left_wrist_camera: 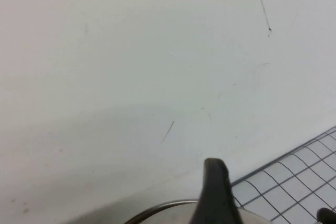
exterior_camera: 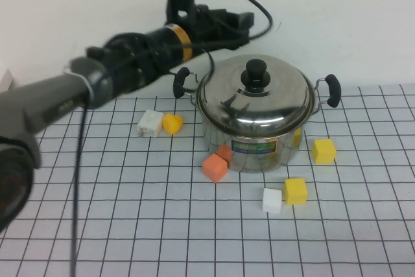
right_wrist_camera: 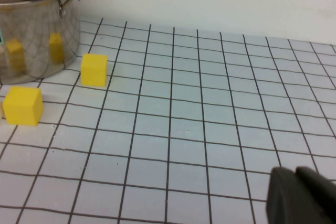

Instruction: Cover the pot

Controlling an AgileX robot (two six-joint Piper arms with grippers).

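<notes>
The steel pot [exterior_camera: 259,133] with black side handles and a colourful label stands at the table's middle back. The domed steel lid [exterior_camera: 272,98] with its black knob [exterior_camera: 255,74] sits on it. My left gripper [exterior_camera: 241,23] is open and empty, raised behind and left of the lid, apart from the knob. In the left wrist view the white wall shows above the pot's steel rim. My right gripper [right_wrist_camera: 302,195] is shut and empty, low over the table to the right of the pot [right_wrist_camera: 31,35], out of the high view.
Small blocks lie around the pot: white [exterior_camera: 150,123] and yellow [exterior_camera: 172,123] to the left, orange [exterior_camera: 214,167] in front, yellow [exterior_camera: 323,150], yellow [exterior_camera: 295,191] and white [exterior_camera: 272,200] to the right front. A white wall stands behind.
</notes>
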